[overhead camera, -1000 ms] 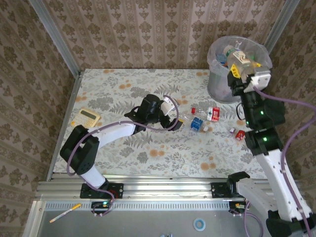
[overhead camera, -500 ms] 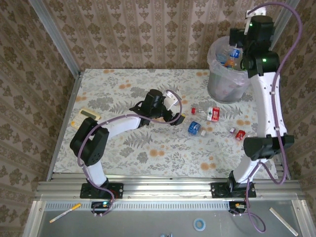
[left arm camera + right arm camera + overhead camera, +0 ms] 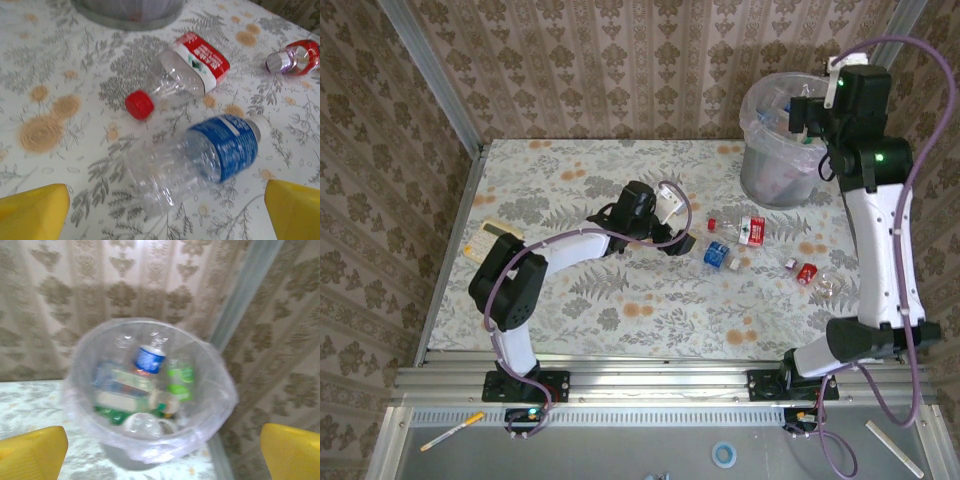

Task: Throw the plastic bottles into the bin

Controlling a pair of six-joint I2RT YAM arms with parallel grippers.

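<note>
the right gripper hangs over the bin, its yellow fingers spread wide with nothing between them; the bin stands in the far right corner of the table, close to the wall, lined with a clear bag; inside it lies a heap of bottles, clear ones with blue and green labels among them; the left gripper is low over the middle of the table, also open wide and empty; just ahead of it, in line with the gap between its fingers, the blue bottle lies on its side, clear with a blue label, base toward the gripper, touching neither finger; just beyond it lies the red bottle, clear with a red label, on its side, its red cap pointing left; the two are near each other but apart; the foot of the bin is a little past them; further right lies a small red bottle with a silvery end; in the top view its clear body shows just beside the red label, near the right arm; a calculator sits at the left edge of the table, partly hidden by the left arm.
</note>
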